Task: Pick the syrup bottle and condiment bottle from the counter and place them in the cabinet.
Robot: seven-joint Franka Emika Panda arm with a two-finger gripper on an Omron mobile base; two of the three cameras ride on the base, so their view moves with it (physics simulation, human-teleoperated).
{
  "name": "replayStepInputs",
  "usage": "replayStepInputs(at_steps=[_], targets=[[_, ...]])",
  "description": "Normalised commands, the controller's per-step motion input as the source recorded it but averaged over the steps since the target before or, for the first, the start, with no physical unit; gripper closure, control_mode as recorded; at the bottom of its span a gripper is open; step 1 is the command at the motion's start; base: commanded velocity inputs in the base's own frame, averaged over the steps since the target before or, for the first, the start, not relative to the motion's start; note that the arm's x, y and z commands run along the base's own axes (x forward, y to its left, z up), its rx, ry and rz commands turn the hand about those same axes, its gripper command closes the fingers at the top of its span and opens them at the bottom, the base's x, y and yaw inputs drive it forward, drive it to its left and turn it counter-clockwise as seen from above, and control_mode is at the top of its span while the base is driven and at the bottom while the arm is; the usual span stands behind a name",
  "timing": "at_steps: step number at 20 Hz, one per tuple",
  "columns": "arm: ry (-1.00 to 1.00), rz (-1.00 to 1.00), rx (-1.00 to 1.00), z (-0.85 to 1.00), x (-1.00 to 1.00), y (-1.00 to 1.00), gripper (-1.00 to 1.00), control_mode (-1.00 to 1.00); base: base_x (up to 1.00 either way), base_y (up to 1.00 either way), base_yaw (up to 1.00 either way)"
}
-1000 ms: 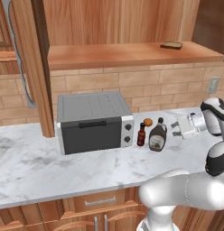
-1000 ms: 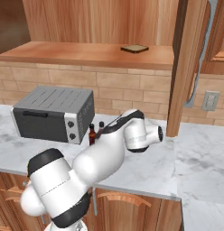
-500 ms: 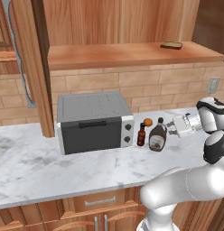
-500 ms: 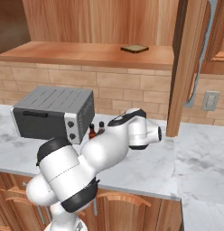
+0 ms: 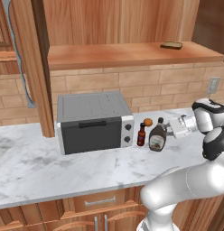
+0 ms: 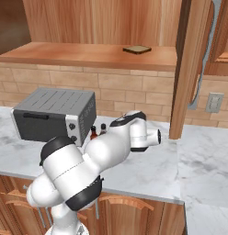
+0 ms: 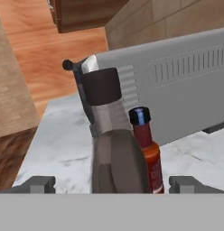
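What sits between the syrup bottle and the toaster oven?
The condiment bottle stands between the syrup bottle and the toaster oven, clearest in the left base view.

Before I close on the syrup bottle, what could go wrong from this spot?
1. The condiment bottle stands close beside the syrup bottle; a finger may knock it over.
2. The toaster oven sits just behind both, so pushing in further could shove them against it.
3. The gripper comes in sideways, low over the counter; a neck grip could tip the syrup bottle.
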Motion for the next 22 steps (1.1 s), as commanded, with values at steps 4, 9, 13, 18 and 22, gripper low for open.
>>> replayStepInputs(at_steps=[4,9,13,18,22], targets=[[0.02,0.00,0.00,-0.05,0.02,0.12,-1.00,-1.00,0.00,0.00,0.00],[0.04,0.00,0.00,-0.04,0.01,0.16,-1.00,-1.00,0.00,0.00,0.00],[0.03,0.00,0.00,-0.03,0.02,0.15,-1.00,-1.00,0.00,0.00,0.00],[0.01,0.00,0.01,0.00,0.00,0.01,1.00,-1.00,0.00,0.00,0.00],[-0.05,-0.05,0.11,0.39,-0.09,-0.05,1.00,-1.00,0.00,0.00,0.00]])
